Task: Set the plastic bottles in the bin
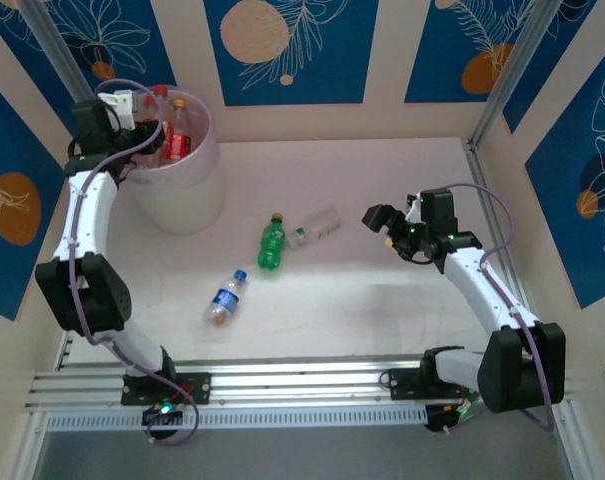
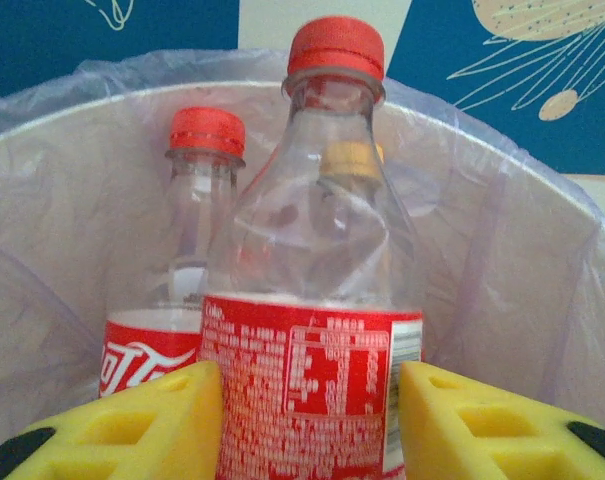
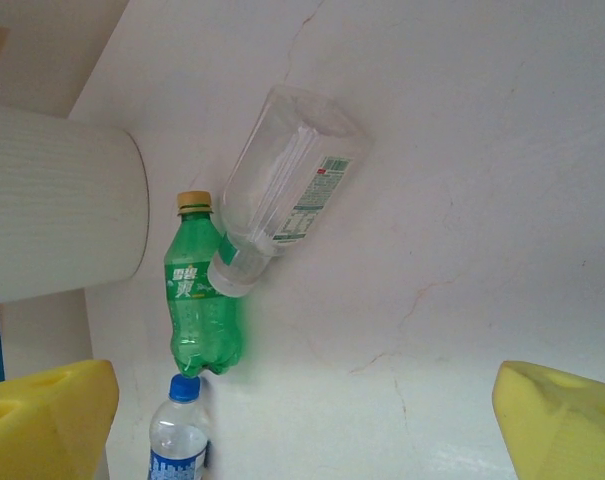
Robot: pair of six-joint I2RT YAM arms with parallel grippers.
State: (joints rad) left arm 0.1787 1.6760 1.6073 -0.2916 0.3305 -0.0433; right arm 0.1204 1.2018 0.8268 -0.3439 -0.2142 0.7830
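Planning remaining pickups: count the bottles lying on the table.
3: green bottle at centre, clear bottle just right of it, blue-labelled bottle nearer the front. Others may hide behind the bin.

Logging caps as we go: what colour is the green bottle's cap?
Yellow cap on the green bottle; clearest in the right wrist view.

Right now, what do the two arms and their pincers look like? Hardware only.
Left arm and right arm match: white links, black joint housings, a lilac cable looping along each. Left pincer and right pincer have chunky yellow fingers with moulded recessed pockets; the left's show black patches at their near ends.
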